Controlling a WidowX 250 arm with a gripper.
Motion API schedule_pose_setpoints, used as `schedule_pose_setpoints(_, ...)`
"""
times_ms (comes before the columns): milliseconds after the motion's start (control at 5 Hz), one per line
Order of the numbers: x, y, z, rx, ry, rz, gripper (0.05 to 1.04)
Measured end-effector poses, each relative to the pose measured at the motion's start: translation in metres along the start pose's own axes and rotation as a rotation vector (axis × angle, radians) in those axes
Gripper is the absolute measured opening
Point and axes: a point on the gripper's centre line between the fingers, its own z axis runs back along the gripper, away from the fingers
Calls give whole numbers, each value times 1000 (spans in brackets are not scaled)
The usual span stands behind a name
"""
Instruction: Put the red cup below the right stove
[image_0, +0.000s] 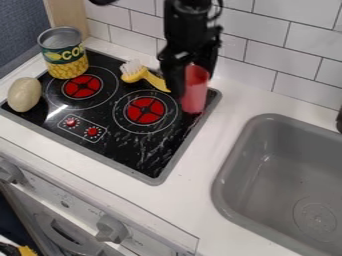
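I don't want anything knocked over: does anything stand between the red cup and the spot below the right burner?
Nothing visible does: only flat stovetop separates the red cup from the spot below the right burner. The yellow brush lies to the cup's left, off that path.

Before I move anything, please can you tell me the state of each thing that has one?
red cup: roughly vertical, at the stove's right side; whether lifted, cannot tell
gripper: lowered at the cup
corn can: standing upright
yellow brush: lying down, bristles toward the wall
tan egg-shaped object: lying at the stove's left edge
burners: red centres; on or off, cannot tell
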Motion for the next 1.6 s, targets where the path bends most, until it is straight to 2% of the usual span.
schedule_pose_setpoints(200,3,18,16,-12,-7,31,794)
schedule_pose_setpoints(400,7,45,27,-1,-15,85,794)
schedule_pose_setpoints(600,3,65,23,34,-18,96,794)
schedule_pose_setpoints(800,0,82,20,40,-47,108,794)
schedule_pose_setpoints(1000,4,95,9,77,-97,150,794)
schedule_pose_setpoints(1200,6,110,-4,107,-124,170,794)
schedule_pose_setpoints(1400,7,115,-13,133,-121,164,794)
schedule_pose_setpoints(1600,8,113,-15,161,-95,149,872)
